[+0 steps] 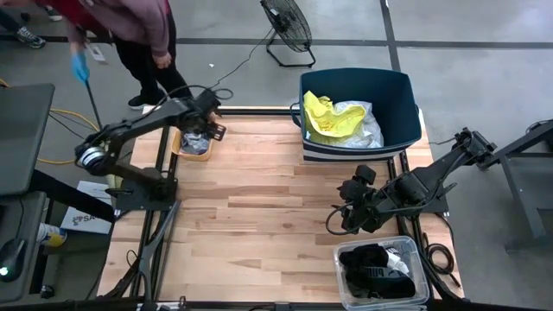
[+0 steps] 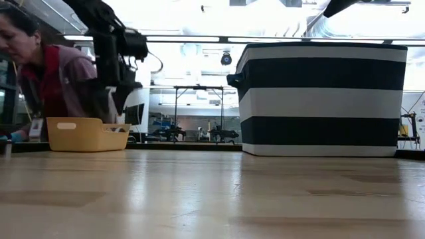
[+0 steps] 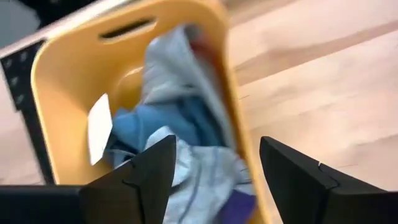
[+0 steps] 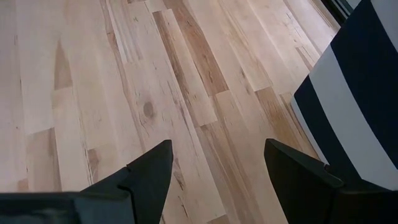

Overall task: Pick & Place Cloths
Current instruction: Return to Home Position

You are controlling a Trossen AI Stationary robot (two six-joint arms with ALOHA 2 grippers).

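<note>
A small orange tray (image 1: 183,152) (image 3: 68,74) stands at the table's far left edge and holds blue-grey (image 3: 168,121) and pale grey cloths (image 3: 168,68). My left gripper (image 1: 207,130) (image 3: 214,180) hovers open just above it (image 2: 119,79); one finger is over the cloths and the other is outside the tray's wall. The navy-and-white striped tub (image 1: 406,95) (image 2: 322,99) at the far right holds a neon yellow cloth (image 1: 324,117) and a white one (image 1: 359,121). My right gripper (image 1: 343,220) (image 4: 217,174) waits open over bare wood near the table's right side.
A clear bin (image 1: 380,242) at the near right corner holds black cloths (image 1: 371,263). A person (image 1: 130,26) (image 2: 46,79) bends beyond the table's far left corner. A floor fan (image 1: 289,30) stands behind the table. Bare wood (image 1: 259,207) lies between the arms.
</note>
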